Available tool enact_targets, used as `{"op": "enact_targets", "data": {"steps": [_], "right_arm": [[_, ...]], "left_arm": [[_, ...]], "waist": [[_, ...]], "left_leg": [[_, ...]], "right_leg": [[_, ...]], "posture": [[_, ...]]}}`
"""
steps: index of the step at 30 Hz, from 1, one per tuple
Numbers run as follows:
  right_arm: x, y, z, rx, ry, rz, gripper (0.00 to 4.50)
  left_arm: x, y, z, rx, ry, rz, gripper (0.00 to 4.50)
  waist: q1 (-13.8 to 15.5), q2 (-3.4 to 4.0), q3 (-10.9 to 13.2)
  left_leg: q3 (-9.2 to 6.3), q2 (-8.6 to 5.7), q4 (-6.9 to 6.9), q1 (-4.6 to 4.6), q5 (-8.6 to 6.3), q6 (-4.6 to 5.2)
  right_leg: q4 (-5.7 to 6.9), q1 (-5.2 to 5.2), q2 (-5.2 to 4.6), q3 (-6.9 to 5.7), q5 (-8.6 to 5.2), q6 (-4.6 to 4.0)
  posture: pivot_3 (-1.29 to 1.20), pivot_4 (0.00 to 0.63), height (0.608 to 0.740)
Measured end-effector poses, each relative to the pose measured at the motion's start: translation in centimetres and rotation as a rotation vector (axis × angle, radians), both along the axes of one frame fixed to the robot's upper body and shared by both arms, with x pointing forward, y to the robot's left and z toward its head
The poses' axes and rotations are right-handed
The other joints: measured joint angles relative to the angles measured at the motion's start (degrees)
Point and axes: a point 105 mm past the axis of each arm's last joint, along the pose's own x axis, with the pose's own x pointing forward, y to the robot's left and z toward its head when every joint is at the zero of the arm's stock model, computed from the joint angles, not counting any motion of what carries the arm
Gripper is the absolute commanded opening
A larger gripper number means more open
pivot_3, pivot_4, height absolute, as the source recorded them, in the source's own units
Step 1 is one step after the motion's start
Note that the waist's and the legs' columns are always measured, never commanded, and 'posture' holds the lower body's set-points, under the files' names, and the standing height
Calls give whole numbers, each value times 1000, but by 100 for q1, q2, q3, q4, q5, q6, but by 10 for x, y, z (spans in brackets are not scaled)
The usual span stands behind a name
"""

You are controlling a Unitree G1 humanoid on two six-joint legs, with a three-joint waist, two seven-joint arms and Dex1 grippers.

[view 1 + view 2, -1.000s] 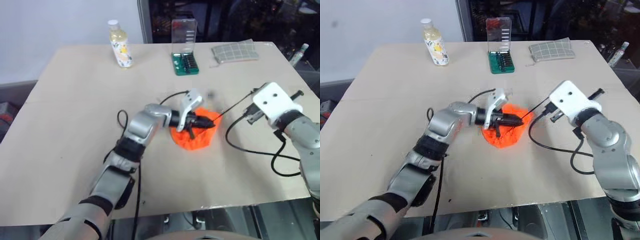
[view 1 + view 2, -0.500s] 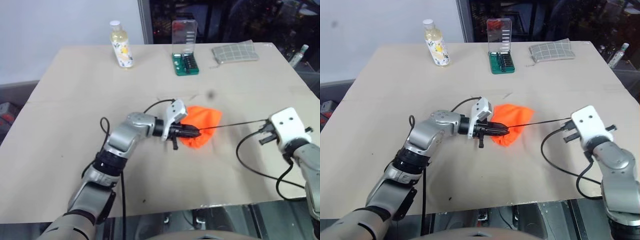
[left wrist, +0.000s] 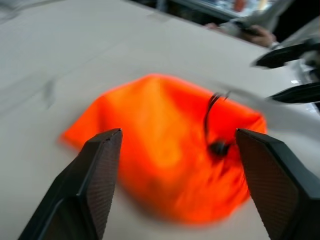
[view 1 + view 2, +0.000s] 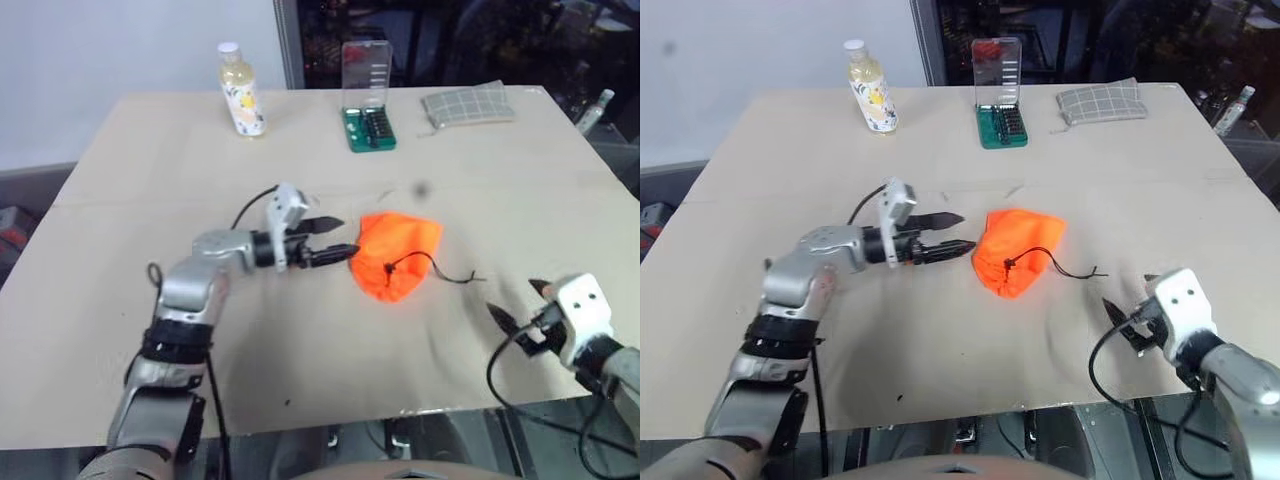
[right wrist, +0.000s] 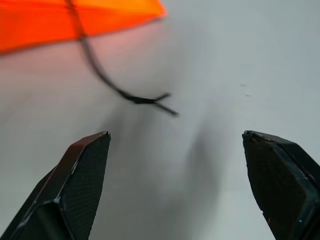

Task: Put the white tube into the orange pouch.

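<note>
The orange pouch (image 4: 397, 254) lies cinched shut near the middle of the table (image 4: 130, 180), a rounded bundle with its thin black cord (image 4: 440, 270) trailing loose on the tabletop toward the robot's right. The white tube cannot be seen anywhere on the table; whether it sits inside the pouch cannot be told.

A second ago the left gripper (image 4: 335, 240) was pinched on the pouch's top and the right gripper (image 4: 520, 307) was shut on the cord, drawing it taut away from the pouch. Half a second ago the cord stretched in a straight line from the pouch to the right gripper. Now both have let go. The left gripper has pulled back to the robot's left of the pouch, its two black fingers spread apart and pointing at the pouch, just beside it but not touching. The right gripper has dropped down and back toward the near edge of the table, well apart from the pouch, its fingers wide apart and holding nothing; the cord's frayed end lies between it and the pouch.

The pouch itself has kept nearly the same size and gathered shape.

Beyond the pouch, at the far side of the table, stand a bottle of yellowish liquid (image 4: 241, 92), a green screwdriver-bit case (image 4: 369, 110) and a grey checked pouch (image 4: 468, 102), unchanged.
</note>
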Motion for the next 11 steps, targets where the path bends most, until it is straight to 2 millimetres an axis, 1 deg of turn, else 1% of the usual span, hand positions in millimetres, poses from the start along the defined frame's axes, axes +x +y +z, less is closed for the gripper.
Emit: {"op": "enact_targets", "data": {"steps": [1, 2, 3, 4, 5, 7, 8, 11], "right_arm": [[-8, 1, 5, 23, -8, 28, 4363], [-11, 1, 6, 24, -8, 34, 4363], [-17, 0, 6, 36, 2, 47, 4363], [-22, -2, 5, 41, 13, 50, 4363], [-23, -2, 6, 41, 13, 52, 4363], [-37, -8, 7, 37, 33, 60, 4363], [-41, -10, 7, 38, 42, 60, 4363], [-45, -12, 12, 40, 38, 86, 4363]], "left_arm": [[-6, 14, -2, -9, 4, 35, 3797], [-8, 20, -4, -10, 11, 50, 3797], [-14, 32, -5, -17, 10, 84, 3797], [-18, 39, -5, -18, 8, 107, 3797], [-20, 41, -5, -20, 9, 111, 3797], [-37, 55, -7, 4, 9, 146, 3797], [-40, 60, -8, 10, 14, 170, 3797], [-52, 68, -12, 35, 28, 192, 3797]], "waist": [[-4, 1, -1], [2, 1, -1], [5, 0, -1], [13, 1, -1], [16, 1, -1], [19, 4, -4], [19, 4, -5], [4, 9, -6]], "left_leg": [[0, 0, -3, 1, -1, -1], [-2, 0, -3, 0, -1, -2], [-7, 0, -4, -4, -1, -4], [-8, -2, -4, -4, -6, -14], [-8, -3, -4, -5, -14, -27], [-9, -9, -13, 0, -15, -30], [-10, -9, -13, -1, -17, -29], [-9, -9, -13, 2, -19, -30]], "right_leg": [[0, 0, -5, 1, -2, -4], [0, 0, -7, -2, -3, -5], [-5, -1, -11, -7, -3, -6], [-5, 0, -17, -9, -3, -6], [-5, -1, -22, -11, -3, -6], [-11, 0, -41, -21, -4, -6], [-14, 0, -46, -27, -4, -6], [-15, 0, -62, -41, -4, -6]], "posture": [[0, 150, 740], [0, 150, 740], [0, 150, 740], [0, 150, 740], [0, 150, 740], [0, 150, 740], [0, 150, 740], [0, 150, 740]]}}
